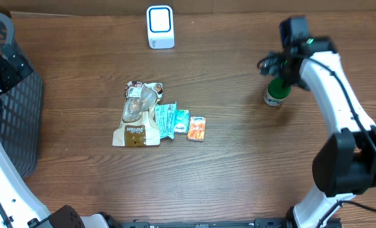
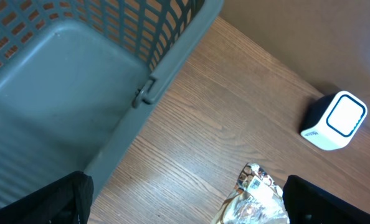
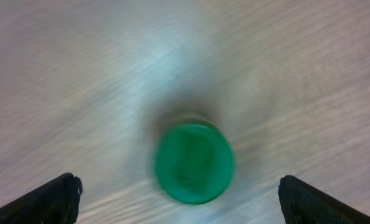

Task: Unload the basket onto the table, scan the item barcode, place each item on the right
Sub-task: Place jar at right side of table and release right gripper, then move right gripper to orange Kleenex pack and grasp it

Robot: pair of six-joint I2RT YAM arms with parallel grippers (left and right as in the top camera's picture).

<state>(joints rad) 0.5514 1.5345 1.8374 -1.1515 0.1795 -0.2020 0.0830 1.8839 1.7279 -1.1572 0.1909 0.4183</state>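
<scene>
Overhead: one green-capped bottle (image 1: 276, 93) upright on desk (image 1: 251, 158), under right gripper (image 1: 283, 68); scanner (image 1: 160, 26) well apart. Left wrist: left gripper (image 2: 185, 208) wide, above basket (image 2: 60, 93). Right wrist: fingers (image 3: 48, 199) spread wide, bottle free between them.

The right wrist view is smeared by motion, so the green-lidded jar (image 3: 194, 163) shows no label. Overhead, the right arm (image 1: 327, 82) covers part of that jar, and the basket (image 1: 14, 120) runs off the left edge.

A wooden table (image 1: 251, 158) carries a scanner (image 1: 160, 27), snack packets (image 1: 156, 117), a green-lidded jar (image 1: 276, 92) and a basket (image 1: 14, 107).
</scene>
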